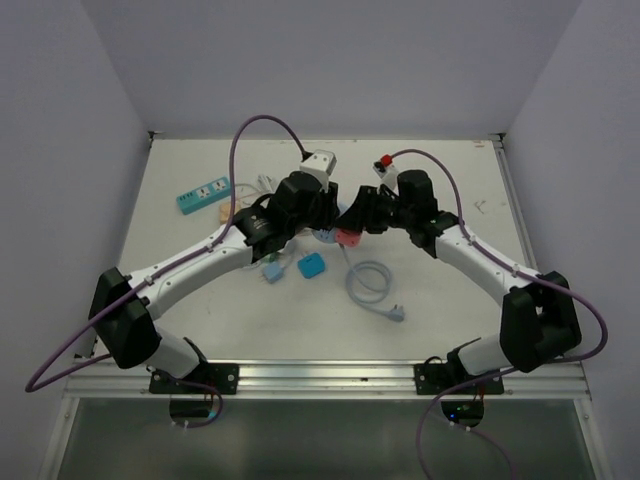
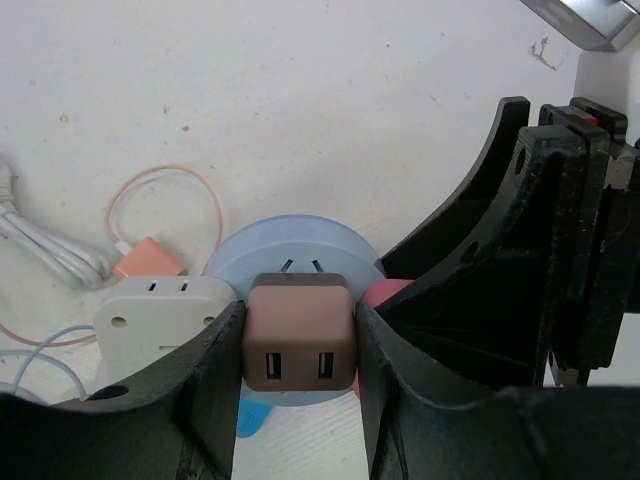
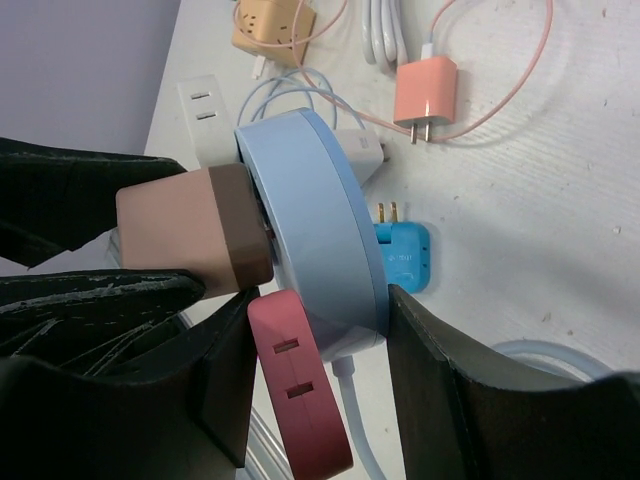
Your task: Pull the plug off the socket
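L gripper [image 2: 298, 340]: part-closed, fingers clamped on brown USB plug [image 2: 298, 315], both sides.
R gripper [image 3: 320, 330]: part-closed, gripping round blue socket [image 3: 310, 200] front-to-back.
Plug spot: seated in socket face, near centre of table [image 1: 450, 320]; red plug [image 3: 297, 400] beside it.

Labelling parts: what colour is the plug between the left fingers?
The plug is brown, best seen in the left wrist view.
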`<state>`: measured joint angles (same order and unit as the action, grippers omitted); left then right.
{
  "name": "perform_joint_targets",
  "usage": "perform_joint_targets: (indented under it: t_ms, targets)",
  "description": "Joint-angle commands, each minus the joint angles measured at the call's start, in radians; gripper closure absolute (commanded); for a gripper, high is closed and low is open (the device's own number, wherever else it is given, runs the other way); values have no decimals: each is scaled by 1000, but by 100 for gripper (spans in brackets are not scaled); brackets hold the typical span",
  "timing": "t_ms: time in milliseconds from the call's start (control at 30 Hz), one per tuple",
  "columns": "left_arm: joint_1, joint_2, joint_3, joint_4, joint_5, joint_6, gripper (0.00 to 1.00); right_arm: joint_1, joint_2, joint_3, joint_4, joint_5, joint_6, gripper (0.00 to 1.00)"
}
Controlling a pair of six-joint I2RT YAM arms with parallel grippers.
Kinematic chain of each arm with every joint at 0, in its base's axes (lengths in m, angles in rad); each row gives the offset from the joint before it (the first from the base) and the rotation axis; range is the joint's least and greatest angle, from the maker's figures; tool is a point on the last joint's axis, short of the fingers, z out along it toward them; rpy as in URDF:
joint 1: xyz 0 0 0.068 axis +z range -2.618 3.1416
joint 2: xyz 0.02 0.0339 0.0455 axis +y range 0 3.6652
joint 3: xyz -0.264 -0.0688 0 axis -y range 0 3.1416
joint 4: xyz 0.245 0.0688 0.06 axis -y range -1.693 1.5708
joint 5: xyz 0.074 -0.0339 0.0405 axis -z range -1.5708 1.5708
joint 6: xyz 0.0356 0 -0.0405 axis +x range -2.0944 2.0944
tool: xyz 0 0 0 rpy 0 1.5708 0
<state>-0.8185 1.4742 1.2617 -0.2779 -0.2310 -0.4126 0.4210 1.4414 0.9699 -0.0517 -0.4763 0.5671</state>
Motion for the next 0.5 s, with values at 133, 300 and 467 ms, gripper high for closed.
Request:
perform_joint_targets:
  t_ms: [133, 300, 467]
  targets:
    - [-41, -71, 163, 108, 38, -5, 100, -42, 120, -19, -111, 315, 40, 100]
    - [-50, -66, 166, 100, 45, 3, 100, -31, 157, 15, -91, 303, 60, 100]
    - [-32, -120, 113, 79, -54, 8, 100, -31, 111, 4, -5, 197, 80, 100]
